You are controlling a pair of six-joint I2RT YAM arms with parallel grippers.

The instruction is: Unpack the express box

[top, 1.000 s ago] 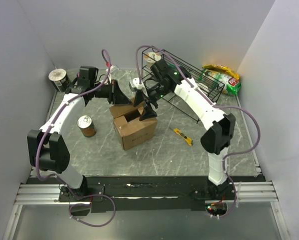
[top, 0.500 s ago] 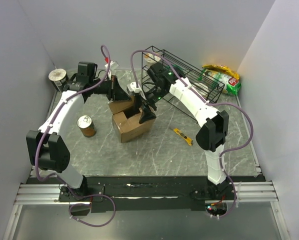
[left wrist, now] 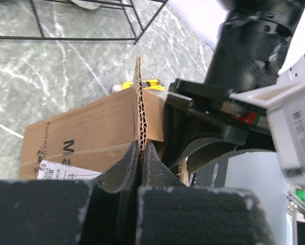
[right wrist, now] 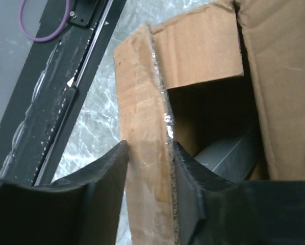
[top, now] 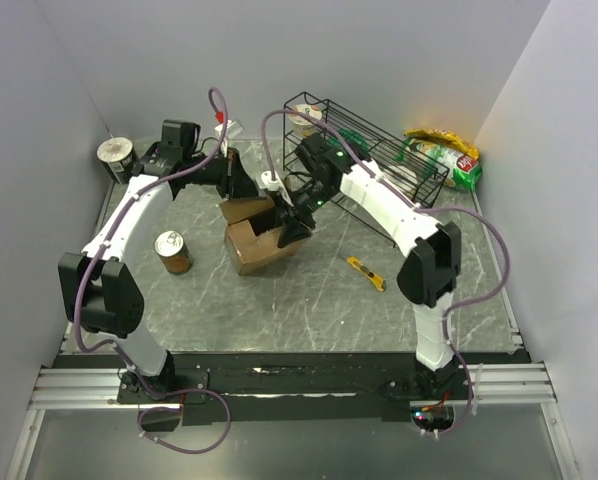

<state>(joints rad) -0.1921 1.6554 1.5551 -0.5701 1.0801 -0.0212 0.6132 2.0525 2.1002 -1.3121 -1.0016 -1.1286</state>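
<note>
The express box (top: 262,252) is a brown carton standing mid-table with its top flaps open. My left gripper (top: 241,188) is at its far-left side, shut on the thin edge of an upright flap (left wrist: 138,102), which its fingertips (left wrist: 141,145) pinch. My right gripper (top: 290,222) reaches in from the right. In the right wrist view its jaws (right wrist: 149,148) are closing around a taped flap (right wrist: 142,102). A grey item (right wrist: 229,153) lies inside the open box. A white label (left wrist: 66,169) shows on the box's side.
A brown can (top: 172,251) stands left of the box and a yellow utility knife (top: 366,273) lies to its right. A black wire rack (top: 379,160) and snack bags (top: 444,152) sit at the back right. A tin (top: 116,158) stands at the back left.
My right gripper has narrowed from wide open around the taped flap. The box has slid a little left and back, and my right gripper has come down.
</note>
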